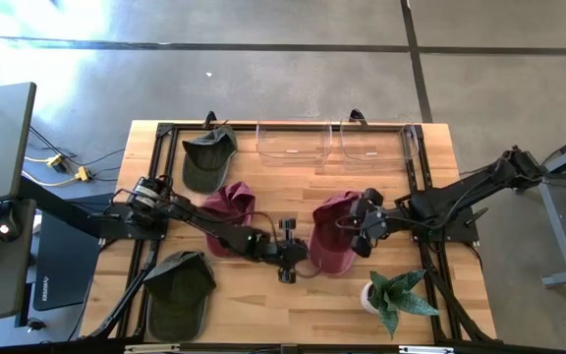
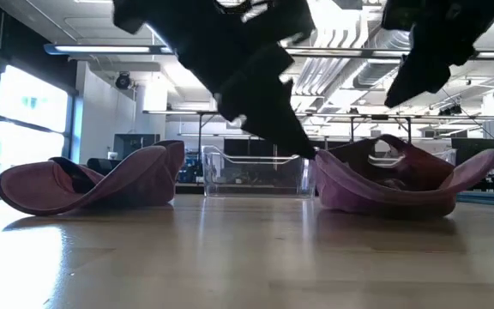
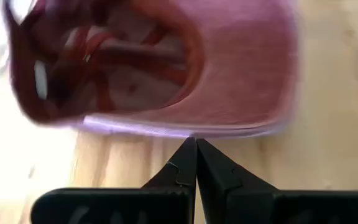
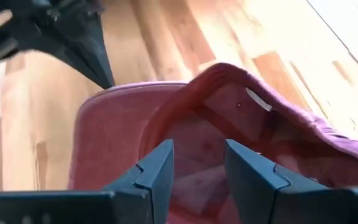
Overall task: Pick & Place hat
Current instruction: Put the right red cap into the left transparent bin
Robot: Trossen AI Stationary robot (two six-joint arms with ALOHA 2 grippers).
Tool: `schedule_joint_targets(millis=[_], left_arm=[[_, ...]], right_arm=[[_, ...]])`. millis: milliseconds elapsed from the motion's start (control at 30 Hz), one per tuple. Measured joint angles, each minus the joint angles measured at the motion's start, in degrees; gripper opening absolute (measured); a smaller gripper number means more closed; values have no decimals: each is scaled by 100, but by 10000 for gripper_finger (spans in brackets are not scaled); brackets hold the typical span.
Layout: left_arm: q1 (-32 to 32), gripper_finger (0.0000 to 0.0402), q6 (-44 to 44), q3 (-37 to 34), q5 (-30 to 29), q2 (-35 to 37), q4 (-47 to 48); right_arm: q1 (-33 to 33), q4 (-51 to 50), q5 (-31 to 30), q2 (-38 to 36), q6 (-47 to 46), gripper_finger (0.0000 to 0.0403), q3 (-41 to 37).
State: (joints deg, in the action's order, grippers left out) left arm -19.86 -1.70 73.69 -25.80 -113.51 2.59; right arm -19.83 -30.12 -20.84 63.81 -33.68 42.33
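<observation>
A maroon hat (image 1: 334,241) lies upside down on the wooden table right of centre, resting on its crown with the hollow up (image 4: 229,155). My left gripper (image 3: 196,144) is shut. It slants down from the table's left, with its tips at the edge of the hat's brim (image 3: 185,127). My right gripper (image 4: 197,165) hangs open above the hat's hollow and is clear of it in the low view (image 2: 423,64). A second maroon hat (image 1: 229,211) lies left of centre. My left gripper's shut fingertips (image 2: 307,151) meet the outer edge of the maroon hat's brim (image 4: 114,90), coming level-to-slanting from the table's left. Whether they touch the brim or stop just short of it, I cannot tell. The hat lies on the table.
Two clear bins (image 1: 293,143) (image 1: 376,143) stand at the far edge. One dark green hat (image 1: 209,157) lies at the far left and another (image 1: 180,290) at the near left. A potted plant (image 1: 396,295) stands at the near right.
</observation>
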Motion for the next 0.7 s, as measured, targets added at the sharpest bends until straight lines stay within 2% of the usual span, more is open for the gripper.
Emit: schedule_joint_targets(millis=[100,200,267,333,433,567,633,700], left_arm=[[-151,5,286,0,-292,-2,20],[-197,5,408,0,-630,-2,36],[-189,5,410,0,-748,-2,43],[-186,5,375,0,-949,-2,45],[-190,5,420,5,-1534,-2,52],[-187,5,900,322,-2729,133,446],[-57,5,788,670,-2735,167,634],[156,5,540,967,-2019,181,1138]], right_arm=[[-154,-36,-102,0,111,134,-30],[-239,143,-535,0,107,138,-337],[-105,174,-734,19,44,138,-580],[181,172,-552,56,-163,131,-757],[642,207,-278,203,-330,104,-899],[1227,466,-109,716,-69,49,-950],[1427,660,145,1015,166,20,-949],[1538,823,447,1293,401,6,-946]])
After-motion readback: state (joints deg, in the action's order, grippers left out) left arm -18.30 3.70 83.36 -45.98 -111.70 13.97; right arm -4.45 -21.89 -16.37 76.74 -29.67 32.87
